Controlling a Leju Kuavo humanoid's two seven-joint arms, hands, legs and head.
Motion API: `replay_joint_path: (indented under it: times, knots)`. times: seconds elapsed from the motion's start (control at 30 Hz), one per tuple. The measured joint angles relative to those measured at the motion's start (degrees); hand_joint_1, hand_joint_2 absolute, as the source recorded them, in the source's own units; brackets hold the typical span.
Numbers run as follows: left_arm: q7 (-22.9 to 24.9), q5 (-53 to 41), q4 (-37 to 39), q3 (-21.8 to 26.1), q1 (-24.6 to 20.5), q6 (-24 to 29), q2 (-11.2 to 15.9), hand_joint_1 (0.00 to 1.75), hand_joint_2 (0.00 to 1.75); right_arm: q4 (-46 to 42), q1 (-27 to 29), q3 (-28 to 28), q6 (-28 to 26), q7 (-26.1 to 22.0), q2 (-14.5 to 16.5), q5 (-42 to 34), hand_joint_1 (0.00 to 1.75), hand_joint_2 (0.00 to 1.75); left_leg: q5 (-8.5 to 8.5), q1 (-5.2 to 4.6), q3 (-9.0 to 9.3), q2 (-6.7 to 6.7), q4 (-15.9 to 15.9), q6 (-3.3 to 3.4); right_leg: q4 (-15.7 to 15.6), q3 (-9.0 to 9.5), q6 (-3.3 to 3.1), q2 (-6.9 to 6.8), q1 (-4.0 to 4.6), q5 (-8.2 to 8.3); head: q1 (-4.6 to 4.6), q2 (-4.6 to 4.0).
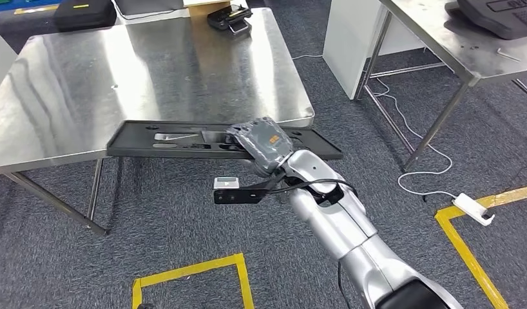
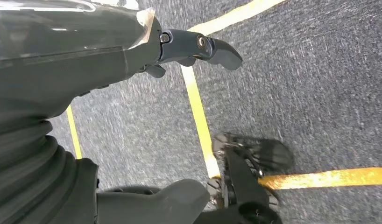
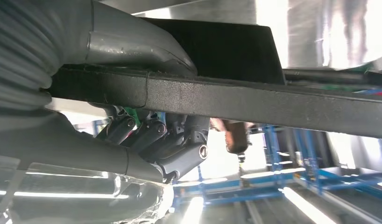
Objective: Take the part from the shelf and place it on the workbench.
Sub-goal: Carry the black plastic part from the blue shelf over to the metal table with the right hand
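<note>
- Nearest, one silver right arm (image 1: 351, 238) reaching forward from below, ending in one right hand (image 1: 264, 147) under a grey cover with an orange mark.
- Clamped in that hand: one part (image 1: 183, 140), a long flat black panel with slot cut-outs and a raised rim, matte and finely textured on its edge in the right wrist view (image 3: 254, 100).
- Thumb (image 3: 133, 44) pressed on the panel's underside, darker fingers (image 3: 152, 135) curled over its upper face, so grasped near the panel's right end.
- Bulk of the panel stretching out to the left of the hand, a short stub past it on the right; held level at the near edge of the workbench (image 1: 151, 71), overlapping that edge; resting or hovering, cannot tell.
- Left hand (image 2: 194, 49) hanging over grey carpet (image 2: 320, 93) crossed by yellow tape lines (image 2: 198, 112), nothing in it, fingers loosely extended.
- Beyond the right hand, on the far side of the one steel workbench: one small black device (image 1: 230, 17).
- Off to the right, farther away: one second steel table (image 1: 454, 45), white cable (image 1: 415, 138) trailing on the floor below it.
</note>
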Motion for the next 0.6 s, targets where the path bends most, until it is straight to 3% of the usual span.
replay_joint_path:
  times: [0.07, 0.1, 0.13, 0.2, 0.27, 0.37, 0.43, 0.47, 0.53, 0.6]
  knots:
    - [0.02, 0.04, 0.00, 0.01, -0.18, 0.09, -0.04, 0.00, 1.75, 0.03, 0.11, -0.01, 0.07, -0.05, -0.02, -0.05, 1.75, 1.75, -2.77, 0.29, -3.64, 1.61, 6.93, -0.39, 0.01, 0.04, -0.36, -1.13, 0.26, -0.17, -0.20, 0.00]
    - [0.02, 0.05, 0.00, 0.02, -0.18, 0.19, -0.06, 0.00, 1.75, 0.04, 0.18, 0.00, 0.10, -0.06, -0.03, -0.08, 1.75, 1.75, -2.92, 0.40, -4.49, 1.85, 8.40, -0.50, 0.02, 0.04, -0.39, -1.59, 0.34, -0.26, -0.21, 0.00]
    - [0.01, 0.07, 0.00, 0.04, -0.15, 0.32, -0.07, 0.00, 1.75, 0.05, 0.22, 0.01, 0.12, -0.07, -0.02, -0.11, 1.75, 1.75, -2.03, 0.48, -4.15, 2.00, 7.67, -0.52, 0.03, 0.07, -0.38, -1.97, 0.38, -0.32, -0.23, 0.00]
    - [-0.03, 0.10, 0.00, 0.15, -0.13, 0.55, -0.06, 0.00, 1.75, 0.05, 0.11, 0.01, 0.14, -0.08, 0.02, -0.16, 1.75, 1.75, 1.46, 0.48, -0.34, 2.54, 0.64, -0.18, 0.03, 0.27, -0.15, -2.49, 0.42, -0.52, -0.25, 0.00]
    - [-0.26, 0.10, 0.00, 0.32, -0.23, 0.80, -0.07, 0.00, 1.75, 0.05, -0.16, 0.01, 0.14, -0.01, 0.03, -0.15, 1.75, 1.75, 3.37, 0.12, 3.16, 3.22, -5.54, 0.41, 0.02, 0.41, 0.24, -2.76, 0.74, -0.71, -0.20, 0.00]
    - [-1.01, -0.26, -0.01, 0.43, -0.26, 1.05, -0.12, 0.00, 1.75, 0.04, -0.39, -0.01, 0.05, 0.67, 0.02, 0.14, 1.75, 1.75, 3.28, -0.39, 3.96, 3.07, -7.04, 1.35, -0.26, 0.65, 1.07, -3.04, 0.94, -0.87, -0.19, 0.00]
    - [-1.50, -0.54, -0.02, 0.46, -0.25, 1.05, -0.22, 0.00, 1.75, 0.03, -0.49, -0.18, -0.01, 1.14, -0.14, 0.32, 1.75, 1.75, 3.56, -0.20, 4.55, 2.80, -7.79, 2.16, 0.71, 0.26, 1.53, -2.33, 0.89, -1.54, -0.13, 0.00]
    - [-1.69, -0.66, -0.02, 0.50, -0.31, 1.06, -0.26, 0.00, 1.75, 0.03, -0.56, -0.33, -0.03, 1.27, -0.35, 0.35, 1.75, 1.75, 3.73, -0.05, 4.87, 2.64, -8.18, 2.54, 2.72, -0.67, 1.52, -1.66, 0.88, -2.48, -0.05, 0.00]
    - [-1.92, -0.89, -0.02, 0.64, -0.45, 1.06, -0.31, 0.00, 1.75, 0.10, -0.48, -0.60, -0.04, 1.32, -1.03, 0.35, 1.75, 1.75, 3.77, 0.05, 5.12, 2.15, -8.39, 3.00, 10.09, -4.44, 1.20, -0.49, 0.71, -5.36, 0.11, 0.00]
    - [-1.95, -1.00, -0.02, 0.79, -0.45, 1.03, -0.34, 0.00, 1.75, 0.22, -0.07, -0.72, -0.05, 1.40, -1.65, 0.39, 1.75, 1.75, 3.63, 0.04, 5.20, 1.50, -8.36, 3.07, 15.92, -8.00, 1.40, -0.24, 0.61, -6.81, 0.18, 0.00]
